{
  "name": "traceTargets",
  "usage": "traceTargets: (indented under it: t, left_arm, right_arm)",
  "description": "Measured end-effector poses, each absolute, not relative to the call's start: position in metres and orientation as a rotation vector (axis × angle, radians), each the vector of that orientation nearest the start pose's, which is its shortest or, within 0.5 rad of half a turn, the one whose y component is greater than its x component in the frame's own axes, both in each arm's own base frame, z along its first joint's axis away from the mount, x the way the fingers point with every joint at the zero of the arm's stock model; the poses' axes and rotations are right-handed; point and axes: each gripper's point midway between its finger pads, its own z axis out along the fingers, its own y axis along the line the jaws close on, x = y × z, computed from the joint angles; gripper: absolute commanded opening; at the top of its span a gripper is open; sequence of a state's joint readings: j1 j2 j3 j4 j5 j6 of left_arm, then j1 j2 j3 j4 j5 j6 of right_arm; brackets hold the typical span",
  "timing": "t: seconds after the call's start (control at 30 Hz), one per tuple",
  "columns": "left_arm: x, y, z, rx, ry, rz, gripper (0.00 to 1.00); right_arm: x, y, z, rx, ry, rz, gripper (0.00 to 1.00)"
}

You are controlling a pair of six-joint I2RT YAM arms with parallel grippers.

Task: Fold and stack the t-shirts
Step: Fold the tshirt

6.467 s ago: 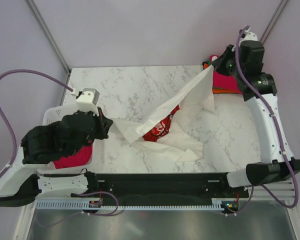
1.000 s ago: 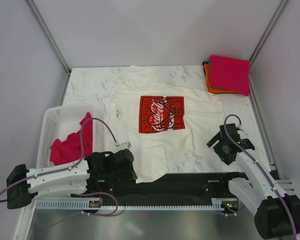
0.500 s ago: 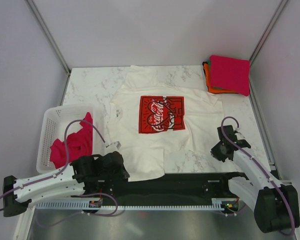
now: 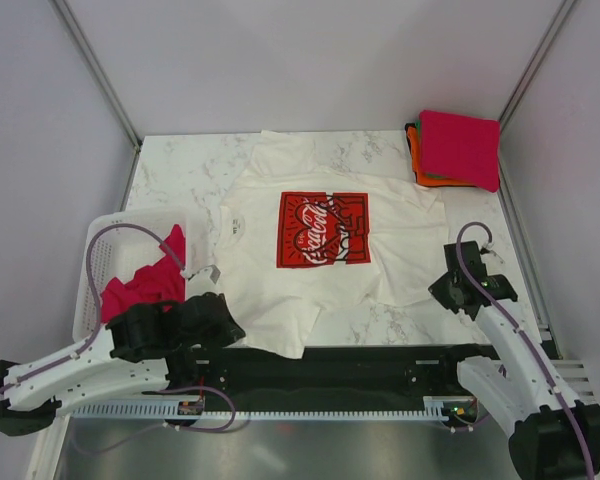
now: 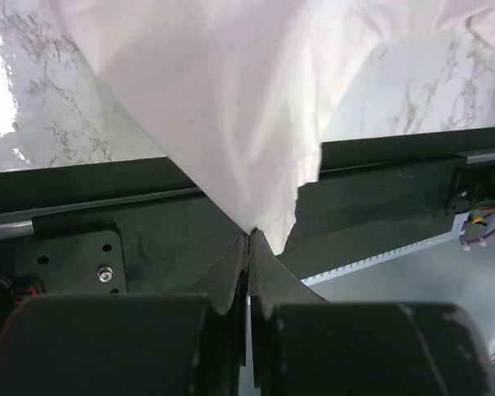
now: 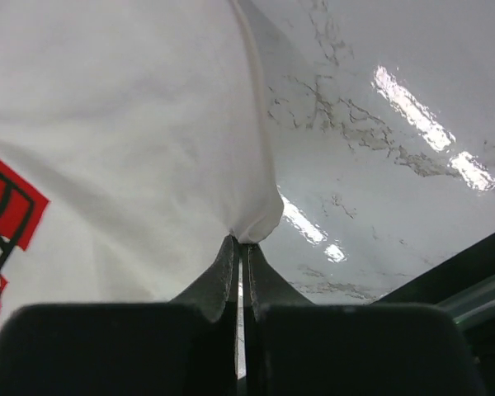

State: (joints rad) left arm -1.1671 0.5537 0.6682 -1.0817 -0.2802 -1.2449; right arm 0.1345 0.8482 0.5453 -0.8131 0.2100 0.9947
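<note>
Desk (image 4: 180,180): the white t-shirt (image 4: 265,290) lies spread across the middle, red print up. Its near-left corner is drawn off the desk edge over the black rail (image 5: 82,206).

Basket (image 4: 92,262), left side, holds a magenta shirt (image 4: 140,292). My left arm runs just beside it, so a wide swing could knock it.

Folded stack (image 4: 458,148) sits in the far right corner, well apart. Low risk unless I fling cloth that far.

My left gripper (image 5: 249,235) is clamped on the near-left corner. My right gripper (image 6: 239,241) is clamped on a small fold at the shirt's right edge.

Worries:
- Both bites are thin, right at the fingertips, so a quick lift could slip the cloth out.
- Uneven pull between my arms would skew the shirt and crease the print.
- The left corner may snag on the rail.
</note>
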Motion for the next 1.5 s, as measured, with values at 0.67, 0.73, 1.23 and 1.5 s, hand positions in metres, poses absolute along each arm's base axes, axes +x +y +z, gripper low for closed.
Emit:
traceTargets:
  t: [0.67, 0.73, 1.23, 1.5]
  left_arm:
    - [0.082, -0.113, 0.202, -0.264, 2.463, -0.629, 0.02]
    - [0.086, -0.113, 0.198, -0.249, 2.466, -0.575, 0.02]
    - [0.187, -0.119, 0.206, -0.072, 2.405, -0.112, 0.02]
    - [0.271, -0.115, 0.219, -0.039, 2.389, -0.045, 0.02]
  right_arm:
    - [0.156, -0.01, 0.118, 1.2, 2.173, 0.007, 0.0]
    - [0.157, -0.01, 0.117, 1.196, 2.182, 0.001, 0.0]
    - [0.228, 0.007, 0.122, 1.057, 2.287, 0.009, 0.0]
    - [0.274, -0.001, 0.127, 1.032, 2.283, -0.044, 0.0]
